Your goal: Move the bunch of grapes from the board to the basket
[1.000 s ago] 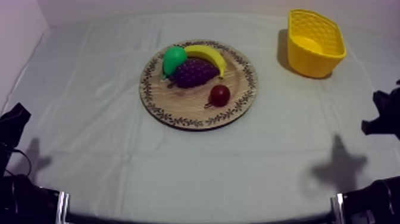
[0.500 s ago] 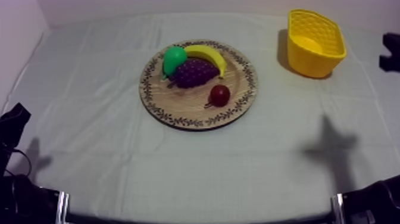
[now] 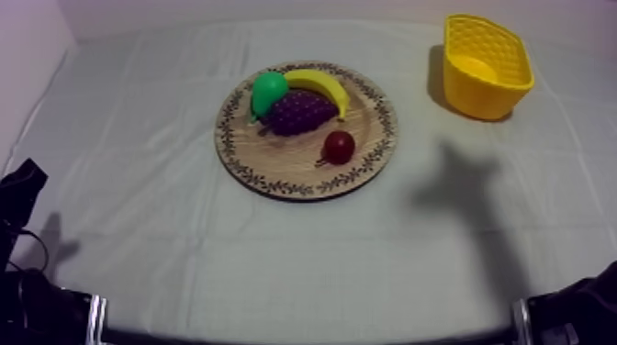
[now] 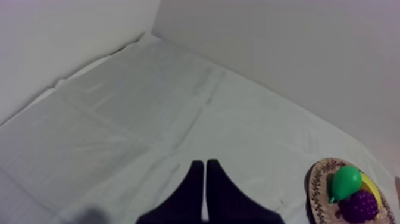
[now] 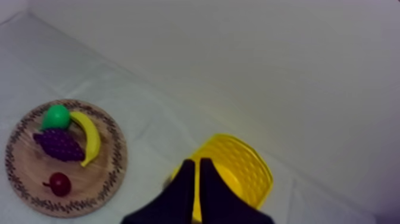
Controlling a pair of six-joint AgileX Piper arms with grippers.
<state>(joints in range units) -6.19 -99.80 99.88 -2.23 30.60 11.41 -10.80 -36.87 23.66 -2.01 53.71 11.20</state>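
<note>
Right claw [image 5: 198,162], pressed together, has risen high above the table; pear [image 5: 55,116] and banana [image 5: 89,134] hug the grapes [image 5: 59,145].

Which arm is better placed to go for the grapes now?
Right, probably: the right end effector, shut, hangs high above the table with the grapes in sight. The left end effector, shut, sits low at the other side, far from the basket.

A robot lab bench: a table [image 3: 165,211] under creased grey-white cloth, plain white walls [image 4: 286,53] behind, black robot arms [image 3: 37,312] at its edges.
</note>
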